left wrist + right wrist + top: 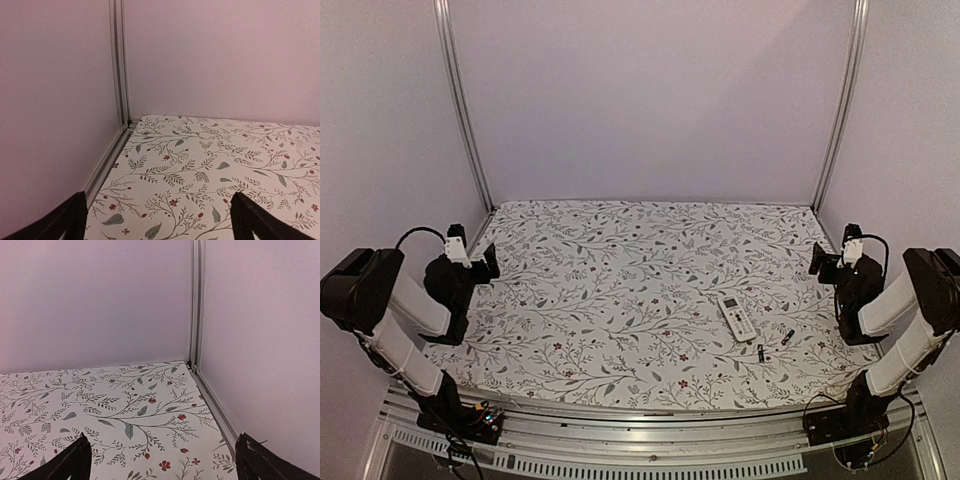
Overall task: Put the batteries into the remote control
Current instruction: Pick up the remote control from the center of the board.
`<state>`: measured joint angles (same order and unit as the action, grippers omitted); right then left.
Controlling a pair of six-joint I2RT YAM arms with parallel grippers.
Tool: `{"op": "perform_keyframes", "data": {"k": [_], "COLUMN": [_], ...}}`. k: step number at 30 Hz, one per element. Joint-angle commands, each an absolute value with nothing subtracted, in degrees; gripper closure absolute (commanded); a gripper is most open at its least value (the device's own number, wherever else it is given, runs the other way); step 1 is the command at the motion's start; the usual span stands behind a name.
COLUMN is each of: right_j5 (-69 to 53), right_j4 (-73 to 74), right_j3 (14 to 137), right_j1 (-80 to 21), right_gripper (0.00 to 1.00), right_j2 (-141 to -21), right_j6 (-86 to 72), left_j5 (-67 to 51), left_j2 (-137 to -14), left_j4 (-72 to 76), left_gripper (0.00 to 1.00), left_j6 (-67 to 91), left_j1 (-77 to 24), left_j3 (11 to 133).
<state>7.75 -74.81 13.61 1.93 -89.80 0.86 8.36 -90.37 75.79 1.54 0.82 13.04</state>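
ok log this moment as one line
remote: on table | batteries: loose beside it, not loaded | left hand: open, empty | right hand: open, empty

- The left arm (410,310) is made of white tube-like sections joined by chunky black joint housings.
- The right arm (900,310) is built the same way, with white sections and black joints.
- A small white block (457,244) sits on the left wrist, and a second white block (853,250) sits on the right wrist.
- A thin black cable (412,233) loops over the left wrist, and another black cable (876,240) arcs over the right wrist.
- The left base (460,418) is black with small coloured wire ends, and the right base (835,428) is black with loose dark wires.
- The left gripper (488,262) and right gripper (815,258) are black.
- Up close, the left fingers (67,222) and right fingers (257,462) are dark, matte and wedge-shaped.
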Motion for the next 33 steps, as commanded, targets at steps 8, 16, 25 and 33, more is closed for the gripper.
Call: {"op": "perform_keyframes", "data": {"k": [8, 16, 25, 33], "right_j5": [9.2, -10.2, -1.2, 1.2], "right_j4": [-59.4, -22.5, 7.7, 24.4], "right_j3": [18.4, 33.6, 48.5, 54.3], "right_j1": [2.1, 1.7, -18.8, -30.0], "right_gripper": [0.01, 0.01, 0.01, 0.01], "right_j2": [-80.8, -66.4, -71.9, -83.7], "right_j6": [0.3, -9.4, -10.0, -15.4], "left_j5": [3.8, 3.6, 15.2, -5.3], "left_j2": [-89.4, -89.4, -84.6, -78.7], "left_j4": [74.3, 74.0, 37.8, 24.3], "left_gripper": [0.0, 0.0, 0.0, 0.0], "left_j6": [0.9, 0.9, -4.6, -12.6], "left_j1": [1.9, 1.9, -6.7, -22.3], "left_j3": [14.2, 14.2, 34.7, 48.7]}}
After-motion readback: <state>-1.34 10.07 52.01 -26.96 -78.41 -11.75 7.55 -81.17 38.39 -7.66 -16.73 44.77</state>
